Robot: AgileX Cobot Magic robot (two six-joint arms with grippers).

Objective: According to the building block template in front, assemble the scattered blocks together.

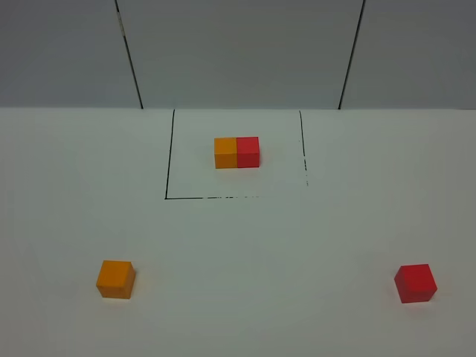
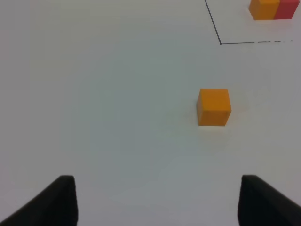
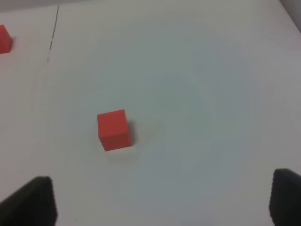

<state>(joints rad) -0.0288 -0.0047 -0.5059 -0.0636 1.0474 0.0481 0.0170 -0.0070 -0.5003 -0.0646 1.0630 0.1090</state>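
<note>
The template point(image 1: 237, 152) is an orange cube and a red cube joined side by side, orange on the left, inside a thin black drawn frame at the back middle; it also shows in the left wrist view point(image 2: 273, 9). A loose orange cube point(image 1: 115, 279) sits at the front left and shows in the left wrist view point(image 2: 214, 107). A loose red cube point(image 1: 415, 282) sits at the front right and shows in the right wrist view point(image 3: 114, 129). My left gripper point(image 2: 157, 202) is open and empty, short of the orange cube. My right gripper point(image 3: 162, 202) is open and empty, short of the red cube.
The white table point(image 1: 253, 253) carries the black drawn frame line point(image 1: 168, 163). A grey back wall with two dark vertical seams point(image 1: 130, 56) stands behind the table's far edge. The arms do not show in the high view.
</note>
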